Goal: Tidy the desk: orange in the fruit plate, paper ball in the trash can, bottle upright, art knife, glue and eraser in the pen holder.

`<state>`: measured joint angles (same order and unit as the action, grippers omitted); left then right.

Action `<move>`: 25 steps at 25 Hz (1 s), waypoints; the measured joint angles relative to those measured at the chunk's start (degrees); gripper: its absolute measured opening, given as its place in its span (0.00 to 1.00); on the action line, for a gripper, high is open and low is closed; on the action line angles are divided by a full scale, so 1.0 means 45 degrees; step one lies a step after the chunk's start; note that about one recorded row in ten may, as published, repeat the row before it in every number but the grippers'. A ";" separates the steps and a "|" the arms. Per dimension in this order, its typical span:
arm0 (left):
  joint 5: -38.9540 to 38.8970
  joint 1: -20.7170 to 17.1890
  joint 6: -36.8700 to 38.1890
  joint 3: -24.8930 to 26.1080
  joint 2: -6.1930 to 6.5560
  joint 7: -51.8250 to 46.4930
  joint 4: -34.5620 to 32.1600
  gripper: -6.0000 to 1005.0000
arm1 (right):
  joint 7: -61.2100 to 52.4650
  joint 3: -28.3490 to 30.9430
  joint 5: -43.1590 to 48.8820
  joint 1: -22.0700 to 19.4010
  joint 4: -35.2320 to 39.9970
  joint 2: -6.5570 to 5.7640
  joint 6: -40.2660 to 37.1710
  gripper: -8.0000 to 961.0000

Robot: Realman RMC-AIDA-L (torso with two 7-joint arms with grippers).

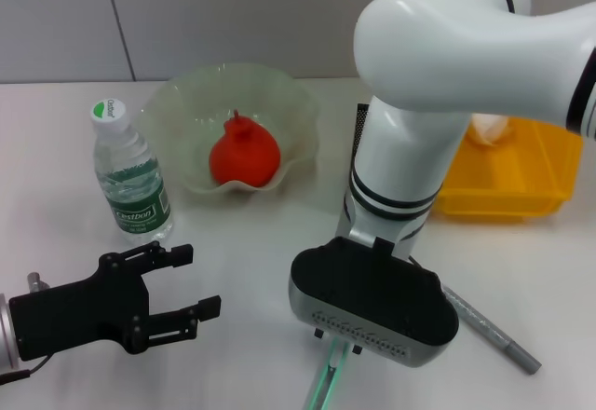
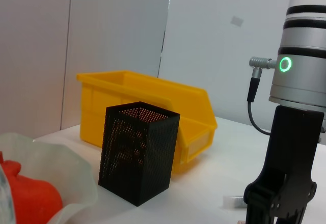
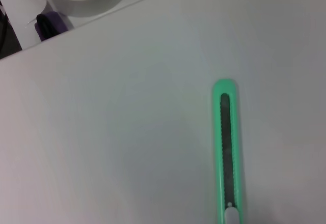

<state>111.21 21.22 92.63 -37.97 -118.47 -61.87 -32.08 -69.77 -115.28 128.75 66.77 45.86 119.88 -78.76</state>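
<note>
Step in hand: we judge it to be picking up the slim green and white art knife (image 3: 225, 152), which lies flat on the counter (image 1: 251, 242) directly under our right hand (image 1: 337, 343).
Right hand: it hangs low over the knife near the counter's front edge; its fingers are partly open.
Doing it well: we would want to line the fingers across the knife's narrow width, come straight down, and close near its middle so it does not swing when lifted. A thin flat thing on a smooth top may well slide or escape a shallow grip.
Where it goes: the tall black metal mesh pen holder (image 2: 137, 150) stands behind our right arm, just left of the bright yellow rectangular plastic trash can (image 2: 153, 107).
Left hand: the left hand (image 1: 186, 284) waits at the front left, fingers apart, holding nothing.
Other items: the red-orange round orange (image 1: 244, 154) sits in the pale green wavy-rimmed fruit plate (image 1: 186, 112); the clear plastic bottle (image 1: 130, 177) with green label stands upright beside it; the silver-grey glue stick (image 1: 494, 331) lies on the counter to the right.
Surface and room: a smooth white counter, with pale grey wall panels behind.
</note>
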 joint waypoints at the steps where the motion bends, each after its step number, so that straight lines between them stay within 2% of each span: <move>1: 0.0000 0.0004 0.0000 0.0000 -0.0001 0.0002 0.0000 0.81 | 0.0006 -0.0004 -0.0049 0.0047 -0.0031 0.0000 -0.0005 0.45; 25: -0.0026 0.0109 -0.0012 0.0000 0.0000 0.0055 0.0016 0.81 | -0.0007 -0.0332 -0.0320 -0.0004 -0.0329 0.0000 0.0063 0.44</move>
<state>111.09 21.71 92.58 -37.97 -118.47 -61.62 -32.00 -69.80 -116.78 127.31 66.75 44.37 119.88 -78.48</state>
